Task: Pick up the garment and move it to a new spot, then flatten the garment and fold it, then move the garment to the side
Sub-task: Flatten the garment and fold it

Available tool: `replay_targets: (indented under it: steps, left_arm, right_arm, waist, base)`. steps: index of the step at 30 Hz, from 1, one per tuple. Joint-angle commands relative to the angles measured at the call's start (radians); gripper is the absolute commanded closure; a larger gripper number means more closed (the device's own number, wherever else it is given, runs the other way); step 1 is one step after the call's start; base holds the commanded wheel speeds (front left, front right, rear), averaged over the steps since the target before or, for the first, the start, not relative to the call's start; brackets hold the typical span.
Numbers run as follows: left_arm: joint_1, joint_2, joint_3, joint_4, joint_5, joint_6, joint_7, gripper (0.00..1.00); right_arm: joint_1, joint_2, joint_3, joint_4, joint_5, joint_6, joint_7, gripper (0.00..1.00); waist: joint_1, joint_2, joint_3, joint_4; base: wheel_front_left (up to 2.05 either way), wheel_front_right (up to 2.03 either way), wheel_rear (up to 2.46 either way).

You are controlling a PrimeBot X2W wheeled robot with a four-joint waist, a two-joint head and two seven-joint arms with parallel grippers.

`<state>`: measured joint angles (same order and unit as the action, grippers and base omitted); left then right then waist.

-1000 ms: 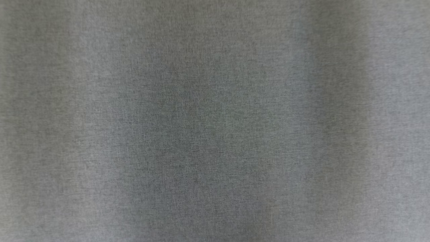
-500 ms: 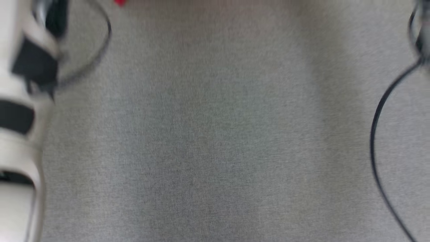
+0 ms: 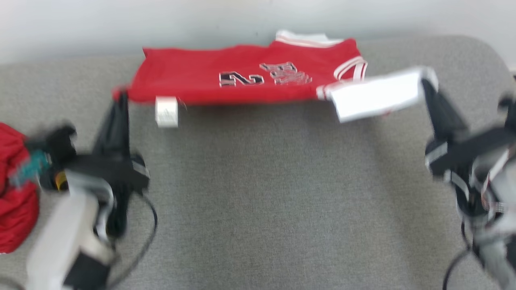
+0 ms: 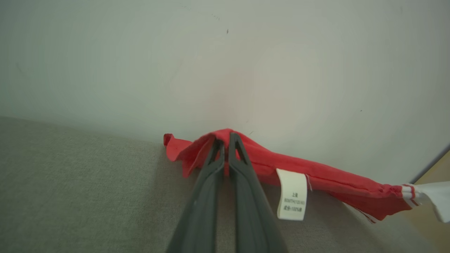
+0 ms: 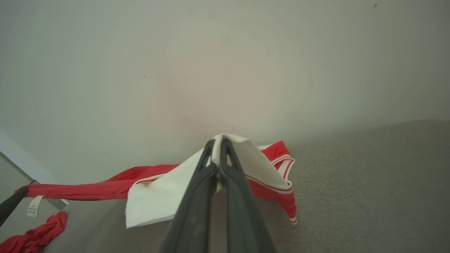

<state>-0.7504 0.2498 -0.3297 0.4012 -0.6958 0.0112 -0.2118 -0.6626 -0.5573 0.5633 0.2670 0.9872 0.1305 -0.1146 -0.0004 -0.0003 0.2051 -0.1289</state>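
A red jersey (image 3: 242,76) with white trim and dark lettering hangs stretched between my two grippers, near the far edge of the grey padded surface (image 3: 282,201) by the wall. My left gripper (image 3: 120,96) is shut on its red hem corner (image 4: 182,151), with a white care label (image 4: 291,193) dangling just beside it. My right gripper (image 3: 427,82) is shut on the white sleeve (image 5: 158,196), which droops below its fingers. The red body (image 5: 88,191) sags toward the other arm.
A second bunched red cloth (image 3: 14,201) lies at the left edge of the surface, also seen low left as red cloth (image 5: 31,235). The pale wall (image 3: 161,20) stands directly behind the jersey. Black cables (image 3: 149,225) trail from both arms.
The head camera has swung up: first bare grey surface, then arm parts and cables, now the jersey, both grippers and the wall. The garment itself has moved lower, carried by both grippers.
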Motion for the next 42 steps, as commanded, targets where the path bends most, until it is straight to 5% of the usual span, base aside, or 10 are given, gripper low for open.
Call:
replay_targets:
  steps: [1,12,23,31,42]
  left_arm:
    - [0.101,0.01,0.013,-0.074,-0.019,0.035,0.008,1.0]
    - [0.502,-0.015,0.021,-0.242,-0.063,0.134,-0.013,1.0]
    - [0.711,-0.066,0.078,-0.117,-0.099,0.096,-0.051,1.0]
    - [0.765,-0.079,0.091,-0.096,0.002,0.079,-0.055,1.0]
    - [0.761,-0.099,0.139,-0.147,0.096,0.072,-0.056,1.0]
  right_arm:
    - [0.101,0.008,-0.03,-0.042,0.008,0.001,0.018,1.0]
    - [0.534,0.082,-0.171,-0.18,-0.081,0.001,0.155,1.0]
    - [0.822,0.174,-0.306,-0.265,-0.254,0.001,0.319,1.0]
    - [0.97,0.213,-0.386,-0.328,-0.301,0.0,0.434,1.0]
    - [0.944,0.309,-0.445,-0.429,-0.314,0.0,0.405,1.0]
  waist:
    - [0.0004,0.0003,-0.051,0.014]
    - [0.0004,0.0003,-0.1,0.02]
    - [0.0004,0.0003,-0.128,0.018]
    - [0.0004,0.0003,-0.136,0.047]
    - [0.0004,0.0003,-0.142,0.05]
  base:
    - [0.0,0.0,0.0]
    - [0.0,0.0,0.0]
    - [0.0,0.0,0.0]
    - [0.0,0.0,0.0]
    - [0.0,0.0,0.0]
